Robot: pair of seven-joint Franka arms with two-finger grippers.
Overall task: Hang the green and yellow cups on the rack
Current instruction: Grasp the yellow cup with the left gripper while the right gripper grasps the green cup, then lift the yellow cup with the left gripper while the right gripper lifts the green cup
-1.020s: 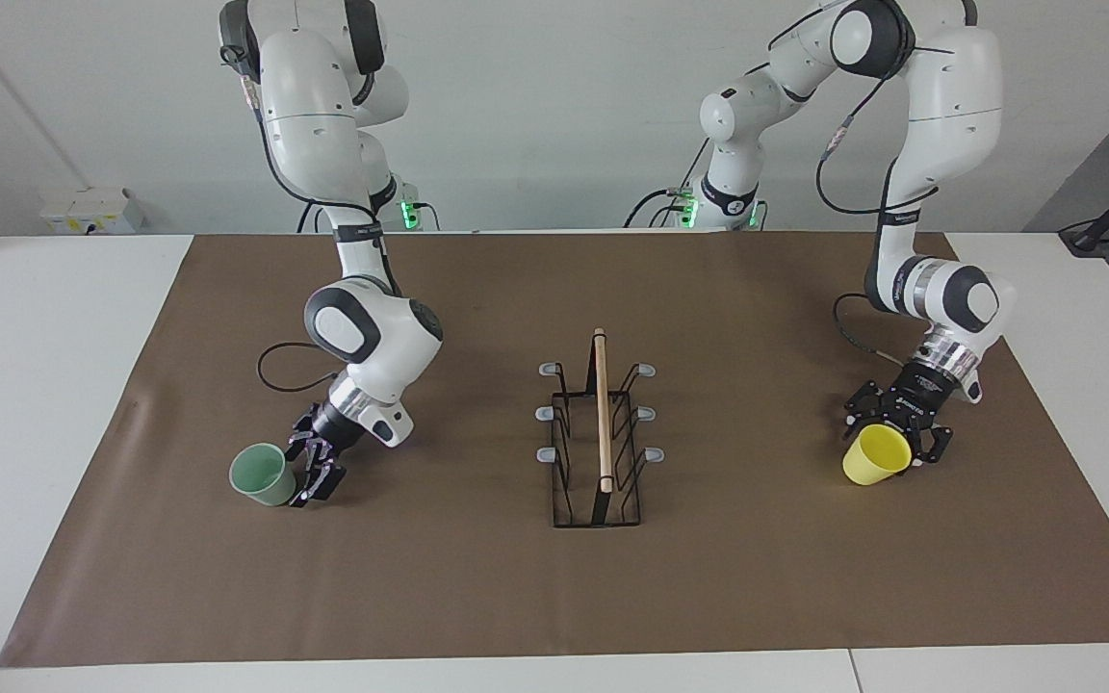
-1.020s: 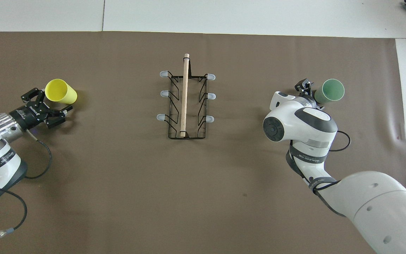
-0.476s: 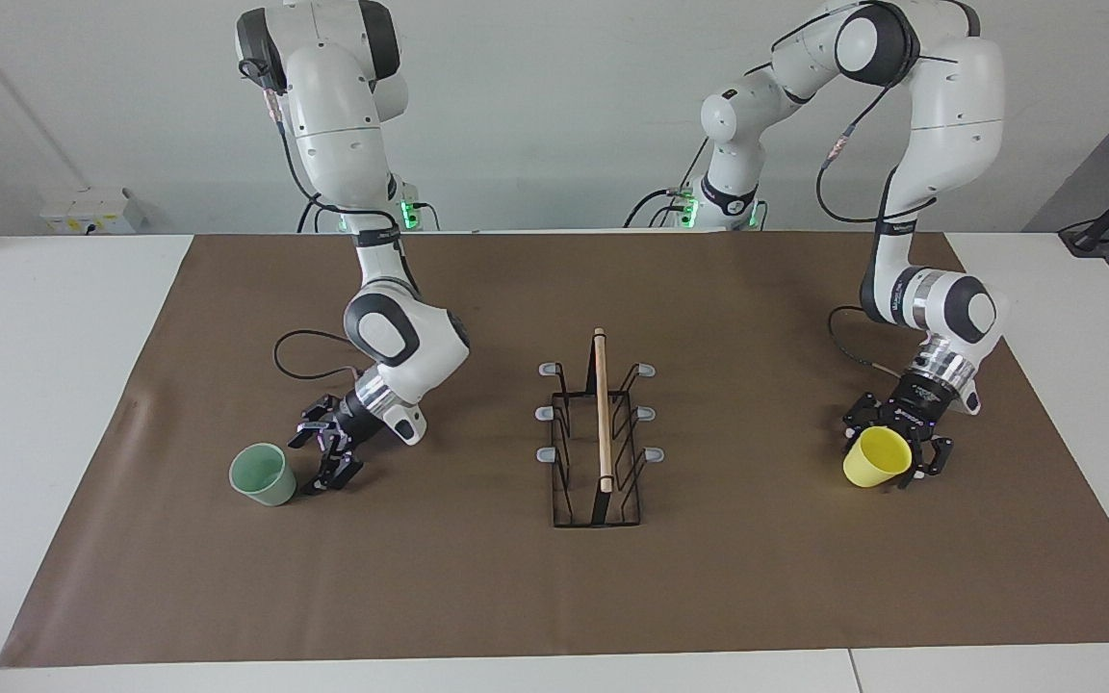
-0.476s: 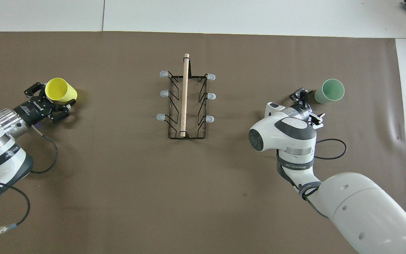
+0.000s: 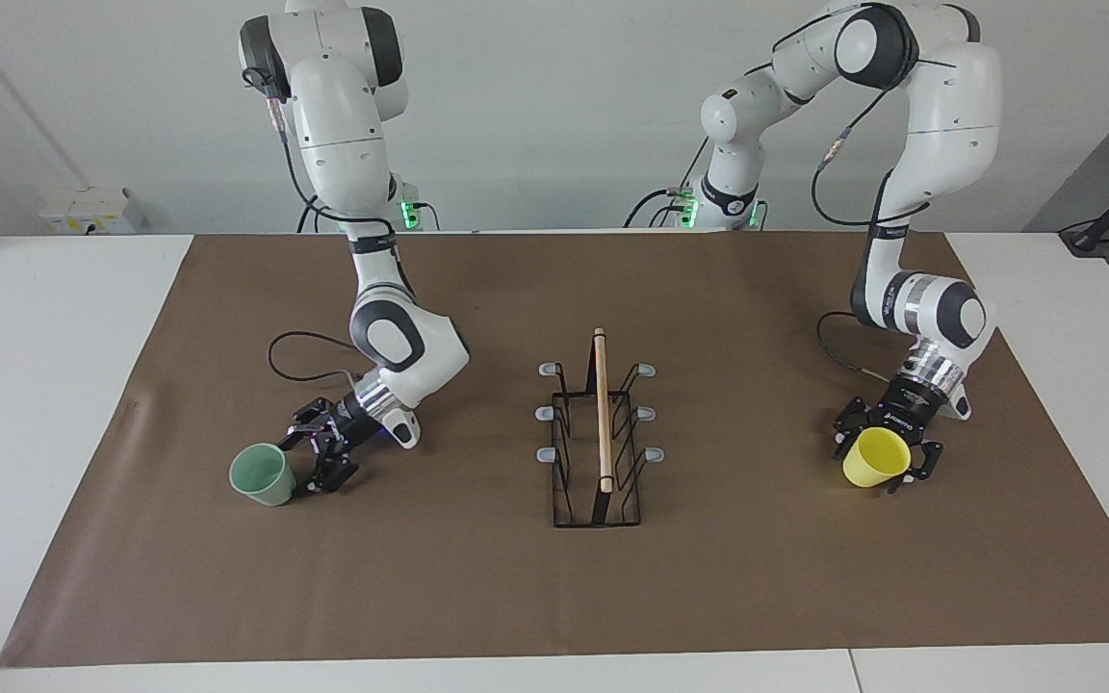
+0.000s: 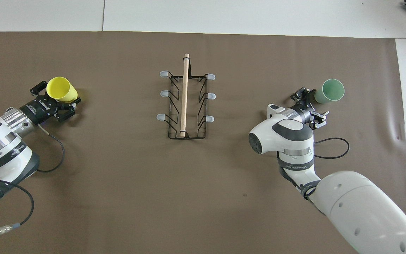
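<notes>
The mint green cup (image 5: 261,474) (image 6: 330,91) stands upright on the mat toward the right arm's end of the table. My right gripper (image 5: 310,461) (image 6: 311,106) is open and low beside it, on the cup's rack side. The yellow cup (image 5: 874,457) (image 6: 61,89) stands toward the left arm's end. My left gripper (image 5: 887,452) (image 6: 55,96) is open and low, with a finger on either side of that cup. The black wire rack (image 5: 601,433) (image 6: 185,102), with its wooden rod and grey-tipped pegs, stands mid-table with no cup on it.
A brown mat (image 5: 554,597) covers most of the white table. Loose cables lie on the mat by each wrist. A small white box (image 5: 92,210) sits at the table's edge nearest the robots, at the right arm's end.
My right gripper backed off from the green cup, then came close beside it again, lower. My left gripper slid forward so that its fingers flank the yellow cup. The yellow cup shifted slightly; the green cup did not move.
</notes>
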